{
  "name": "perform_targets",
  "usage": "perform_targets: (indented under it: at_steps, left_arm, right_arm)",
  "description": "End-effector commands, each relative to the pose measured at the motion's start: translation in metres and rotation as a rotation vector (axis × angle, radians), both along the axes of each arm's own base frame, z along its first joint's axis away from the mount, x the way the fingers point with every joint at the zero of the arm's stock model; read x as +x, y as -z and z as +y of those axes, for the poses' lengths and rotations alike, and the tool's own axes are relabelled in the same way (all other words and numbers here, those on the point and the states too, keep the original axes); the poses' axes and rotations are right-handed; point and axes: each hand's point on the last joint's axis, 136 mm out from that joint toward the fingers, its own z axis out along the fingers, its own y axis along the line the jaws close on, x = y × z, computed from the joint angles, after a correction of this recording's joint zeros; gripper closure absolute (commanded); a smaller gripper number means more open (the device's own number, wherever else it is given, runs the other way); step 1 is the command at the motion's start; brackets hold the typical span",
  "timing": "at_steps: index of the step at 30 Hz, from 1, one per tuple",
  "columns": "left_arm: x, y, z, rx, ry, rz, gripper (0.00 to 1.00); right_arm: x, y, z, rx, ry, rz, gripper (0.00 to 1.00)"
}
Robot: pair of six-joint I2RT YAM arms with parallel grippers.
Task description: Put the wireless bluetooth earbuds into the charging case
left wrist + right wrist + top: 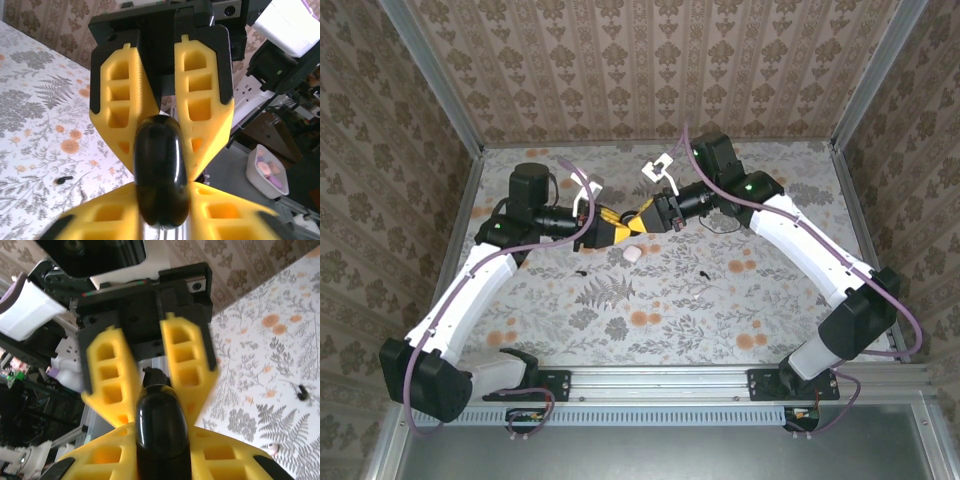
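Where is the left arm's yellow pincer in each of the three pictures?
Top view: left pincer at mid-picture, pointing right.
Left wrist view: along the bottom edge, blurred.
Right wrist view: upper middle, pointing down.
Shared landmark: the shiny black oval thing at its fingertips, plain in both wrist views.

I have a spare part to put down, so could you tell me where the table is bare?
Bare: the near strip between the left earbud, the right earbud and the front rail; also the far right corner beyond the right arm. Crowded: the middle, where the left fingers and right fingers meet around a glossy black object, near the small pale block.
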Motion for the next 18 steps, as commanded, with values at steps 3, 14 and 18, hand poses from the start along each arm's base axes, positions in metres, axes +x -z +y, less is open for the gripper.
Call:
perform_targets:
  at_steps: [3,14,18]
  left_arm:
    - [0.030,-0.023,0.023,-0.021,-0.197,-0.081,0.39]
    - [0.057,-0.038,0.032,-0.197,-0.378,-0.012,0.40]
    - [0.050,-0.042,0.013,-0.241,-0.340,0.009,0.41]
  right_arm:
    - [0.025,-0.005,0.001,0.059,0.189,-0.008,0.84]
    - [0.057,-0.063,-0.021,0.385,0.504,-0.002,0.85]
    - [0.055,-0.077,-0.023,0.444,0.501,0.005,0.86]
